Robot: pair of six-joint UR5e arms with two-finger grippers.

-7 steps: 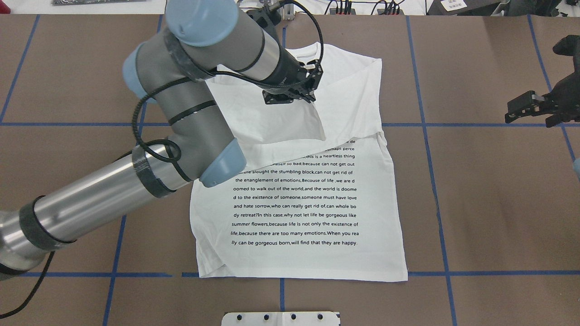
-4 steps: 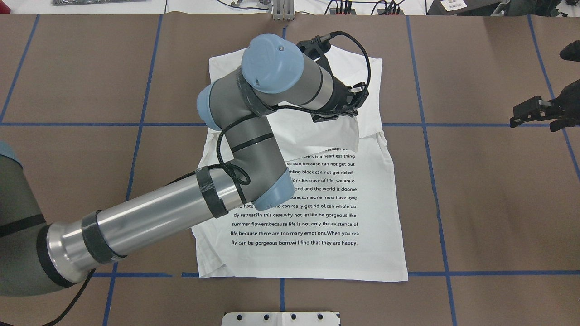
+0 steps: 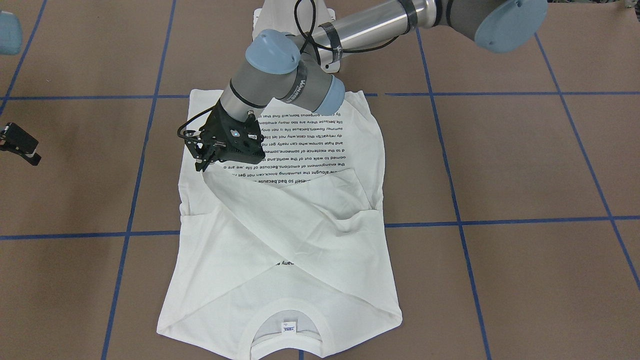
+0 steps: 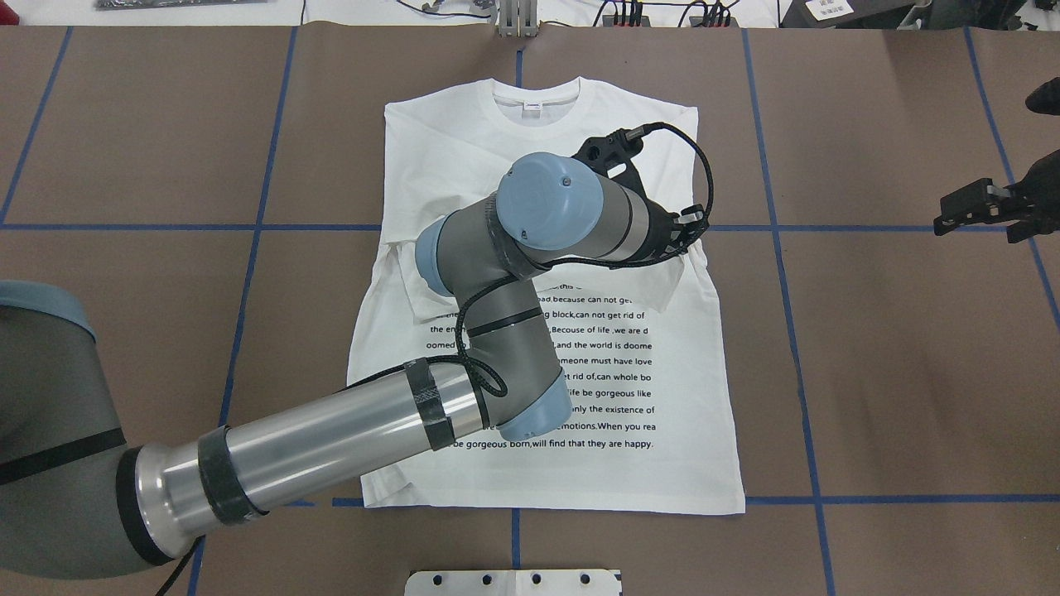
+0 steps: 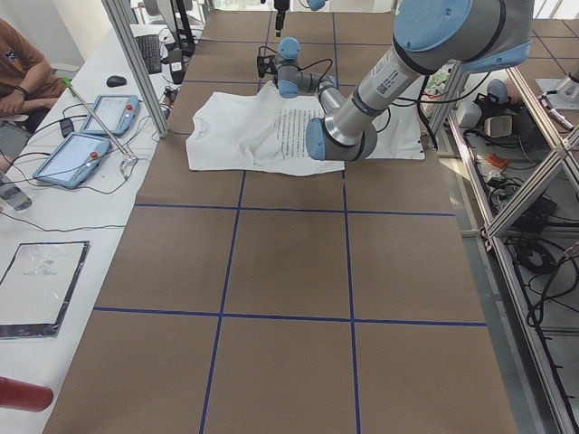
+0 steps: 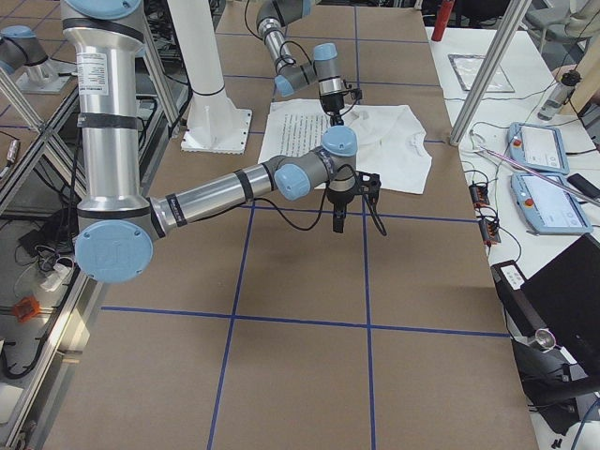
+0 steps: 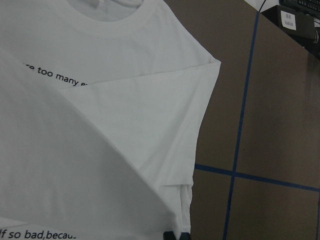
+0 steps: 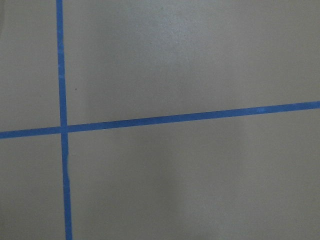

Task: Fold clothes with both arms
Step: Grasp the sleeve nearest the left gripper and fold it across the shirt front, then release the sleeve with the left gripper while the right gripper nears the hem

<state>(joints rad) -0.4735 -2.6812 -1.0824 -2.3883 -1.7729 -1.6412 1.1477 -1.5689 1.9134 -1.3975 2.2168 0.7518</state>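
Closest to the robot sat the white metal pedestal base plate [image 4: 513, 582]. Just beyond it, the white long-sleeved crew-neck shirt [image 4: 580, 476] lay flat on the brown table [image 4: 894, 372], hem toward the robot and neck away, inside the blue tape grid lines [image 4: 911, 500]. The block of small black printed text [image 4: 604, 362] faced up across the body.

Your grey-silver tubular left arm [image 4: 331, 447], with light blue joint caps, reached over the text from the robot's left. Past the text, both sleeves were folded in and crossed over the chest. You had the black left gripper [image 3: 204, 163] clamped on the end of the upper sleeve [image 3: 250, 205], at the shirt's edge on the robot's right side. That sleeve ran diagonally back to the far shoulder on the robot's left. In the left wrist view the fabric ran down into the dark fingertips.

Farthest out, the white collar band [image 7: 120, 22] and small neck label [image 3: 288, 327] lay flat.

Off to the robot's right, well apart from the shirt, your black right gripper [image 4: 961, 205] hung over bare table. Its wrist view showed only brown surface and crossing tape. Its jaws were apart.
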